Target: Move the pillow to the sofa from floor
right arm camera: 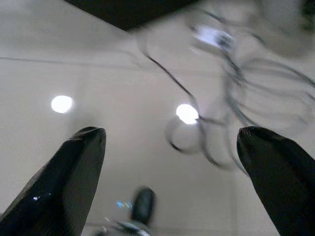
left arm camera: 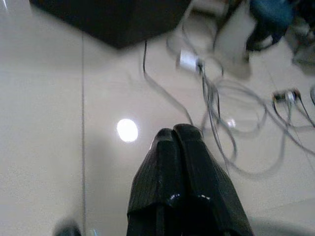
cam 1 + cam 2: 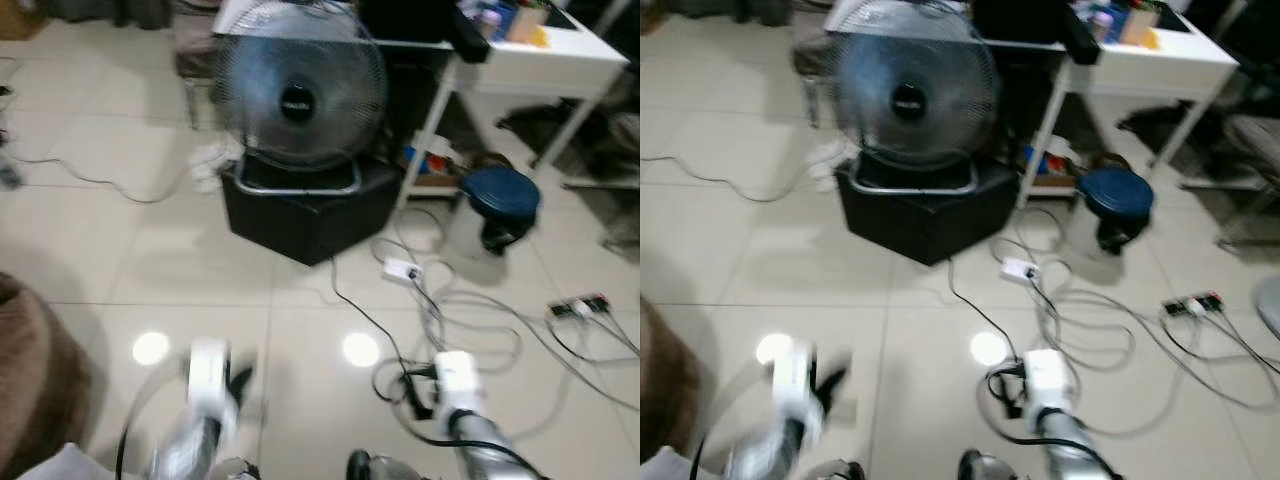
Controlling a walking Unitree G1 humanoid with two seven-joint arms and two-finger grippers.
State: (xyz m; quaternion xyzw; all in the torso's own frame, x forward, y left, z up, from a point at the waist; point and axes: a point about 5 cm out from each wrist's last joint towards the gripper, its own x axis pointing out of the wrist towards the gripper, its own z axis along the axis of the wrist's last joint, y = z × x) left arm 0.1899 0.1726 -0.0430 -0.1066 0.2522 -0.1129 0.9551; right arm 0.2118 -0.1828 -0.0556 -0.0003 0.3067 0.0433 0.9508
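Note:
A brown soft rounded shape (image 3: 30,390) sits on the floor at the near left edge, cut off by the frame; I cannot tell whether it is the pillow. My left arm (image 3: 208,390) is blurred low in the head views, close to that shape. In the left wrist view my left gripper (image 2: 177,132) is shut with nothing in it, its fingers pressed together above bare tile. My right arm (image 3: 460,385) reaches over the cables. In the right wrist view my right gripper (image 1: 170,132) stands wide open and empty above the floor.
A round fan (image 3: 298,95) stands on a black box (image 3: 310,210) straight ahead. A white table (image 3: 560,55) and a blue-lidded bin (image 3: 500,195) are at the right. Cables (image 3: 450,310), a white adapter (image 3: 402,269) and a power strip (image 3: 578,305) lie on the tiles.

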